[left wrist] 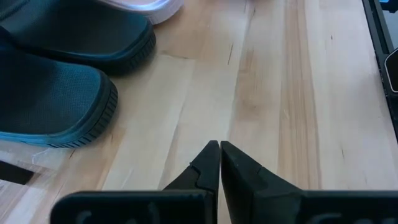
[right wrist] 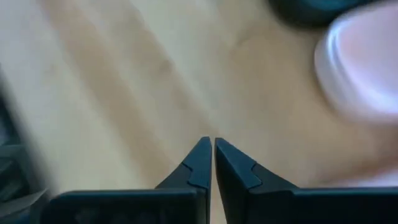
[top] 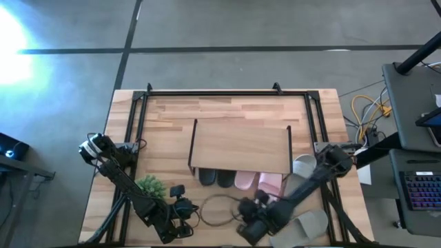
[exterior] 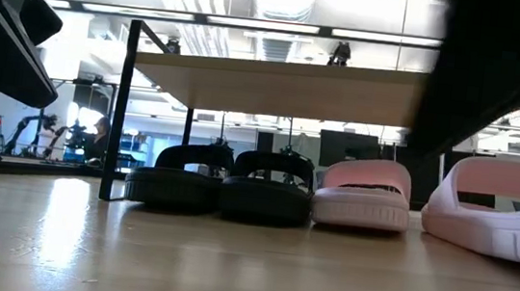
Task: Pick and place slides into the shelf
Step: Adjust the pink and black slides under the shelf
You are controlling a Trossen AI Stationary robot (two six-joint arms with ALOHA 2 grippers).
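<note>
Under the shelf (top: 240,145), at its near edge, you have four slides lined up: two black slides (exterior: 222,182) side by side, then two pink slides (exterior: 364,193), the second of which sits a little further out toward the front in the low view. From above, only the heels of the first three poke out from beneath the shelf's top, and more of the second pink one. Two grey-beige slides (top: 306,224) still lie on the table (top: 165,117), off the shelf's right front corner, partly covered by the right arm.

Your left gripper (left wrist: 219,147) hovers low over bare wood just in front of the shelf, fingers pressed together and holding nothing; the black slides' heels show close ahead of it. Your right gripper (right wrist: 213,142) also has its fingers together, empty, over the table in front of the shelf, with a pink slide's heel near it. A small green plant (top: 150,184) stands off the shelf's left front corner, beside the left arm.
</note>
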